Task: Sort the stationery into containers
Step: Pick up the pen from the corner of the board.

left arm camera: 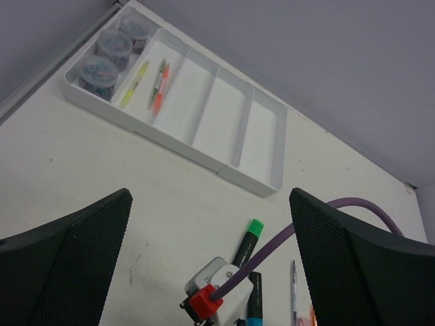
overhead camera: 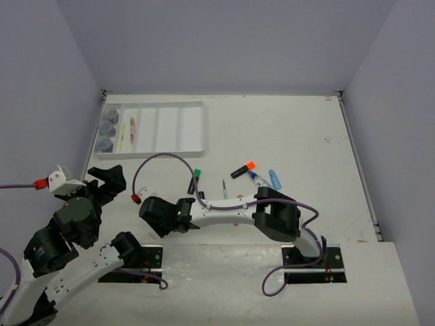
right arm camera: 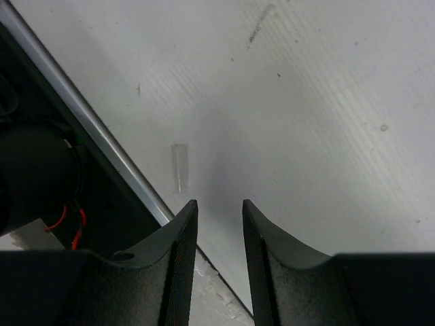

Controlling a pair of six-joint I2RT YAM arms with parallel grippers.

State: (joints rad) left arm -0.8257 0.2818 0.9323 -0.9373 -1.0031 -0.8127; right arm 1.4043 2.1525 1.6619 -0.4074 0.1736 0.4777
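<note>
The white divided tray (overhead camera: 192,126) (left arm camera: 265,146) lies at the far left. Its leftmost compartment holds three grey-blue pots (overhead camera: 107,128) (left arm camera: 113,46), and the one beside it holds thin pens (overhead camera: 132,128) (left arm camera: 158,85). Loose on the table are a green-capped highlighter (overhead camera: 197,178) (left arm camera: 248,241), a blue-capped highlighter (left arm camera: 253,299), a thin pen (overhead camera: 225,189) (left arm camera: 294,291), an orange-capped highlighter (overhead camera: 242,170), a glue bottle (overhead camera: 257,179) and a blue eraser (overhead camera: 274,178). My left gripper (overhead camera: 111,178) (left arm camera: 211,238) hangs wide open and empty, near of the tray. My right gripper (overhead camera: 145,209) (right arm camera: 219,207) is low over bare table, narrowly open, holding nothing.
The right arm (overhead camera: 231,212) stretches leftward across the near table, its purple cable (overhead camera: 163,159) (left arm camera: 326,217) arching over the highlighters. A small clear sliver (right arm camera: 179,166) lies by a metal edge strip (right arm camera: 102,136). Walls close in on the left, far and right sides.
</note>
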